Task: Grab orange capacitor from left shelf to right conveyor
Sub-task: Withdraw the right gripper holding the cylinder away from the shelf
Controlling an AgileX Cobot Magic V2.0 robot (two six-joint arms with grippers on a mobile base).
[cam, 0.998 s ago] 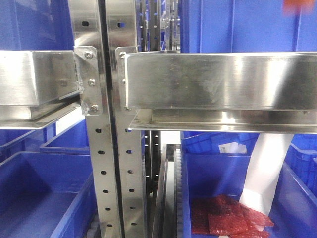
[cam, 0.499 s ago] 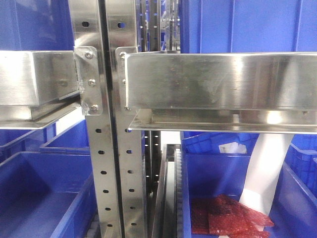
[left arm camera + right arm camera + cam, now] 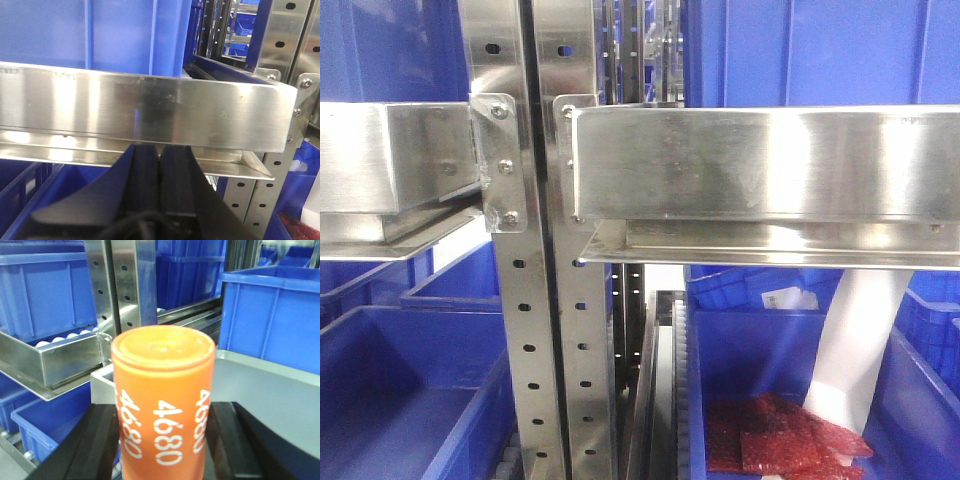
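Observation:
The orange capacitor [image 3: 162, 365], with white "4680" printed round its side, stands upright between the black fingers [image 3: 102, 440] of my right gripper [image 3: 163, 412], which is shut on it. It is held in the air beside the left shelf [image 3: 120, 285]. My left gripper [image 3: 160, 150] is shut with nothing in it, its tips just under the shelf's broad steel rail [image 3: 150, 110]. In the front view the shelf's rails [image 3: 760, 165] and perforated post [image 3: 525, 320] fill the frame, and neither gripper shows there. The right conveyor is in view behind the capacitor.
Blue bins sit on the shelf levels [image 3: 410, 400] [image 3: 45, 295]. One bin holds red crinkly packets [image 3: 780, 440] with a white slanted strip [image 3: 860, 340] reaching into it. The right conveyor's pale grey flat surface [image 3: 270, 400] lies behind the capacitor, in front of another blue bin [image 3: 275, 315].

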